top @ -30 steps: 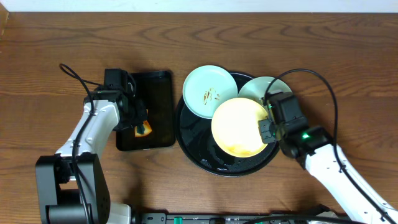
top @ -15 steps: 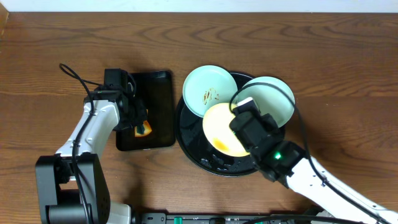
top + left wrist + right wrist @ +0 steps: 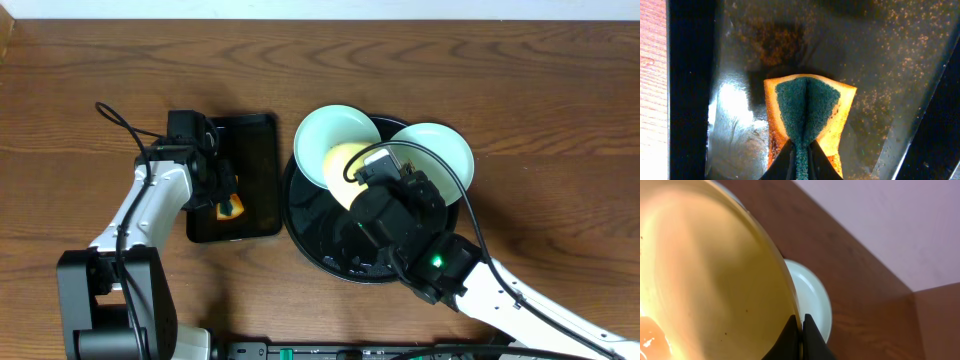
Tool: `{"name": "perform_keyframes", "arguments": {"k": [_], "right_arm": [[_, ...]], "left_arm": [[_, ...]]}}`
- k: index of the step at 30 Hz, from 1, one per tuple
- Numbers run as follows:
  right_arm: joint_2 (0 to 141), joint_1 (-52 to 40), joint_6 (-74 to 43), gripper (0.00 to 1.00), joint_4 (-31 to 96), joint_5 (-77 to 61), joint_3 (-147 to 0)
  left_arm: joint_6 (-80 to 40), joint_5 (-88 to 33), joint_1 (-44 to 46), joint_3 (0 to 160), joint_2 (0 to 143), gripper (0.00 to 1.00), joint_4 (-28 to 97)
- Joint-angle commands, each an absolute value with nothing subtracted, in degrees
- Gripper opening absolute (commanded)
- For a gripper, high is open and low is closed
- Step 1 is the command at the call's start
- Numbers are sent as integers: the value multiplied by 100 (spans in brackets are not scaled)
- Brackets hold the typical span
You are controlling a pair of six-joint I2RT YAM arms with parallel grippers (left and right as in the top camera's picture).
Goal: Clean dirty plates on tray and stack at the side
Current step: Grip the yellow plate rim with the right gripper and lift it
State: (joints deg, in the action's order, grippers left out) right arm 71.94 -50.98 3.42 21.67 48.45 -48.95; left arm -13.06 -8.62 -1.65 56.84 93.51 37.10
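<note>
Left wrist first. The left tool (image 3: 800, 152) has its fingers pinched tight on the sponge (image 3: 807, 107), folding it so the green scouring face bulges forward (orange foam shows on either side). It is held at the rectangular tray (image 3: 900, 65), whose black floor glistens and is speckled with brown grit. That looks like a sensible parking spot, so drips land there and not on wood.

Right wrist now. The right tool (image 3: 801, 330) is clamped on the rim of the yellow plate (image 3: 705, 280), fingers together on the thin edge. The plate stands tilted, with a few dark specks and an orange-brown patch low on its face. Gripping the rim leaves the whole face free for wiping. Beyond it a mint plate (image 3: 814, 297) lies flat, with the tabletop (image 3: 850, 275) behind.

Overhead, the right arm covers most of the yellow plate. The plate sits above the round tray (image 3: 305, 225), between the left mint plate (image 3: 330, 125) and the right mint plate (image 3: 445, 150), both poking past the tray's far rim. Sponge and plate are well apart, so my read is that the plate needs bringing across. Nothing is stacked at the side yet.
</note>
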Motion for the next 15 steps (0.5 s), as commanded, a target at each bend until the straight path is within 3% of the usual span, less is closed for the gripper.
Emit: {"name": "perform_keyframes", "arguments": {"k": [1, 15], "right_arm": [[7111, -5146, 593, 1, 2097, 5124, -5081], [7111, -5146, 738, 1, 2099, 5317, -5085]], "left_arm": [[-1229, -808, -152, 5649, 9323, 9, 3728], [-1229, -808, -152, 5649, 9323, 9, 3726]]}}
